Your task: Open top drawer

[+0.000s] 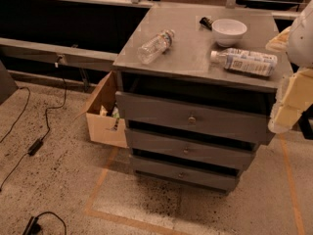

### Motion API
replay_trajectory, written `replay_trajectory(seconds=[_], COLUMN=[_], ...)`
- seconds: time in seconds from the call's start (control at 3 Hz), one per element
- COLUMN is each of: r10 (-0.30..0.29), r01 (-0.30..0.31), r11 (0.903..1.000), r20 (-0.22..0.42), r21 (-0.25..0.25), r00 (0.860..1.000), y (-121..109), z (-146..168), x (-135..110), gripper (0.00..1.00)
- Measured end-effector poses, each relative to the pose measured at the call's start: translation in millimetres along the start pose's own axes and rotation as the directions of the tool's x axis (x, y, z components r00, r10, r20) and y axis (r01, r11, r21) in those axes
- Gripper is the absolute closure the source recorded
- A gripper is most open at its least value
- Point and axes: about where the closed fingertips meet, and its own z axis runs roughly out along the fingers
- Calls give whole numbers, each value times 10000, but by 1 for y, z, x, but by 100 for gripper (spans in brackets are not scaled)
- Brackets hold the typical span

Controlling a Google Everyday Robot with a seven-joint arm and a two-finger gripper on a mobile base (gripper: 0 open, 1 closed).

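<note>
The top drawer [161, 112] is the uppermost and tallest of three dark-grey fronts in a grey cabinet. It has a small round metal knob [191, 118] at its centre. A dark gap shows between its front and the cabinet top. Two shallower drawers, the middle one [156, 143] and the bottom one [161, 169], lie below it. My gripper [286, 106] is the cream-coloured piece at the right edge of the view, beside the right end of the top drawer and well right of the knob. It holds nothing that I can see.
On the cabinet top [186, 58] lie a clear plastic bottle [155, 46], a white bowl [229, 32], a labelled bottle [244, 61] and a small dark object [206, 22]. An open cardboard box [102, 124] stands on the floor at the cabinet's left. Cables [34, 146] run over the floor at left.
</note>
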Motion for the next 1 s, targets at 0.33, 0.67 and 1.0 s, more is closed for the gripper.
replay_trajectory(seconds=[0.33,0.67,1.0], r10=[0,61,-79], r01=[0,-61,117], r11=[10000,10000,9982], r20=[1,107,652], r21=[2,-10,-580], r00=[10000,9999,9978], y=[0,-1,1], z=[0,11,64], x=[0,4,16], gripper=[0,0,0])
